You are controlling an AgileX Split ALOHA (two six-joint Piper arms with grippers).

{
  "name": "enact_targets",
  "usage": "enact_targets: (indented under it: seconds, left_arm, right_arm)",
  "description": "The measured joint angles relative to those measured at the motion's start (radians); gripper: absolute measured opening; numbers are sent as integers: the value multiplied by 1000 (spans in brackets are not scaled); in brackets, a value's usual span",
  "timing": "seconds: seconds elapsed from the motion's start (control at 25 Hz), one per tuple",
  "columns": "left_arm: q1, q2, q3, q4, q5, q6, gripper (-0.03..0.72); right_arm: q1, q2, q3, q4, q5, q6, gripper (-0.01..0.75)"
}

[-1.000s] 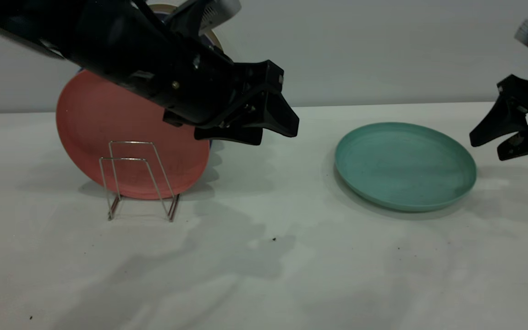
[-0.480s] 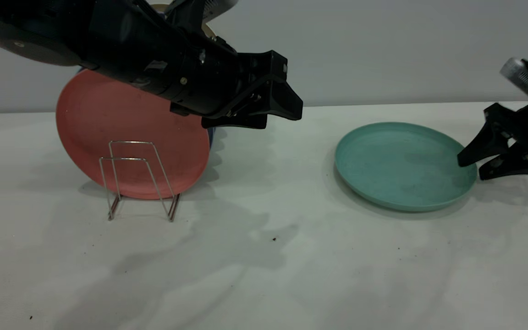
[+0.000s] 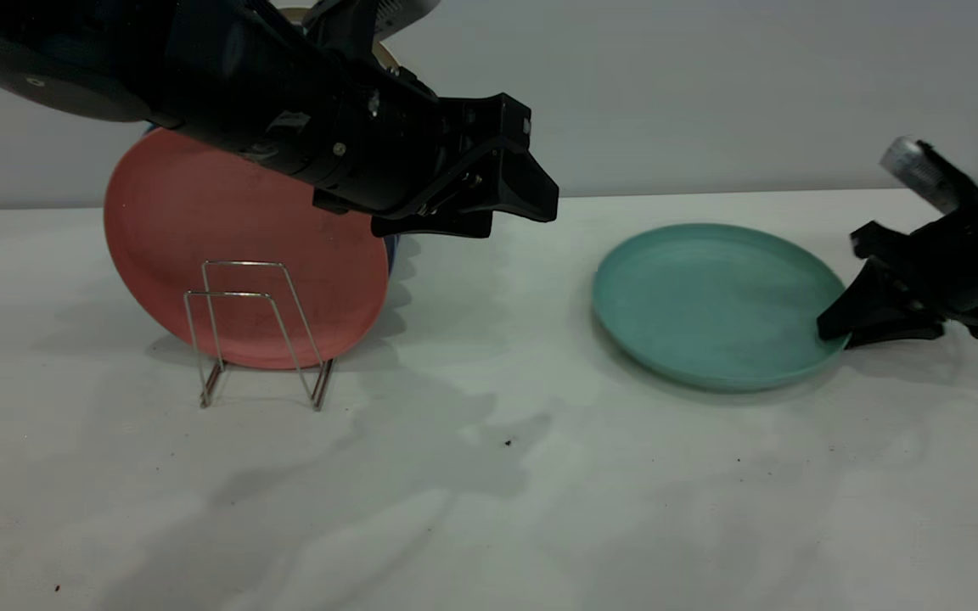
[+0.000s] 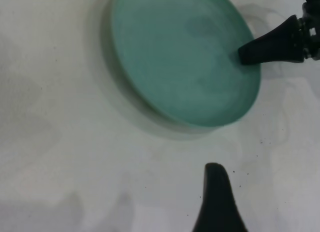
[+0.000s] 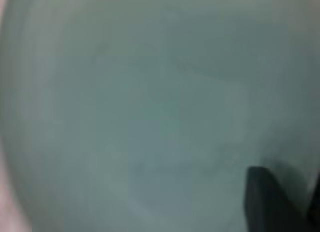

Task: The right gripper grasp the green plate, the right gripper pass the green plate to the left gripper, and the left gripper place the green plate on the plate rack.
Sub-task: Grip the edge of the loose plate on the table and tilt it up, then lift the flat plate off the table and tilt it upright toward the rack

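The green plate (image 3: 710,305) lies flat on the table right of centre. It also shows in the left wrist view (image 4: 182,57) and fills the right wrist view (image 5: 140,112). My right gripper (image 3: 835,338) is low at the plate's right rim, its jaws closed down on that rim with one finger (image 4: 265,43) on the plate's inner face. My left gripper (image 3: 523,221) hangs open and empty above the table, left of the plate. The plate rack (image 3: 255,331) stands at the left.
A salmon-pink plate (image 3: 226,229) leans upright in the rack behind its front loops. A sliver of a blue plate (image 3: 392,248) shows behind it. The white table (image 3: 489,509) stretches bare toward the front. A grey wall is behind.
My right gripper came down and left onto the green plate's right rim and its jaws narrowed. The plate slid a little left. My left gripper rose slightly, then held still.
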Motion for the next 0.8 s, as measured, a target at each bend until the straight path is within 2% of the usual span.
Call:
enact_targets:
  seconds: [0.04, 0.12, 0.44, 0.8]
  left_arm:
    - [0, 0, 0, 0, 0, 0, 535]
    - [0, 0, 0, 0, 0, 0, 535]
    - [-2, 18, 0, -1, 2, 0, 536]
    - [-2, 34, 0, -1, -11, -10, 536]
  right_arm:
    - [3, 1, -4, -1, 3, -11, 46]
    - [5, 1, -11, -1, 32, -38, 18]
    - [24, -36, -50, 8, 224, -145, 15]
    - [47, -85, -51, 15, 269, -193, 15]
